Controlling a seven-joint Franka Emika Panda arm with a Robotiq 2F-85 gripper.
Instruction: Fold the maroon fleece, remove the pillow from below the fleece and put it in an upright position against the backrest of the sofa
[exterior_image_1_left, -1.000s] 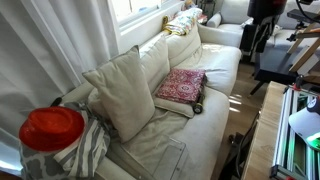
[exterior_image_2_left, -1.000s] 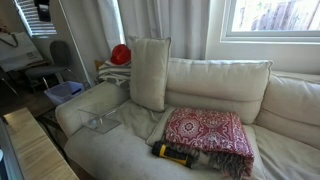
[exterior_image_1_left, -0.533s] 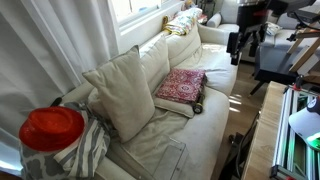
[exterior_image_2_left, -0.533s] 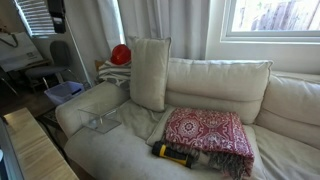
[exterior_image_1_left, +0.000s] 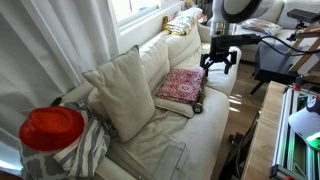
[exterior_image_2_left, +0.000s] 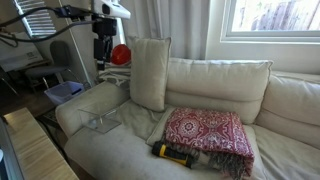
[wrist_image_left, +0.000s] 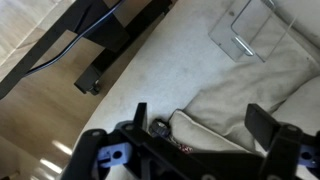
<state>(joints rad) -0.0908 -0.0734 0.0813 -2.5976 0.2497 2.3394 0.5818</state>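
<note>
Arm in the air, fold not yet begun

The gripper (exterior_image_1_left: 219, 64) hangs above the seat with nothing in it, its jaws standing wide apart in the wrist view, well clear of the maroon fleece (exterior_image_1_left: 182, 84). The fleece lies in a thick bundle over the small pillow (exterior_image_1_left: 169, 103) on the seat, in front of the backrest (exterior_image_2_left: 215, 78). To fold it neatly, I reckon the arm should come down on one free edge or corner of the fleece and pinch only the cloth, not the pillow cover beneath. It would then carry that edge low across to the opposite side. A yellow-and-black tool (exterior_image_2_left: 172, 153) lies right at the fringed front edge, so a grab from that side could snag it. The big pillow (exterior_image_1_left: 120, 90) stands right beside the fleece.
</note>
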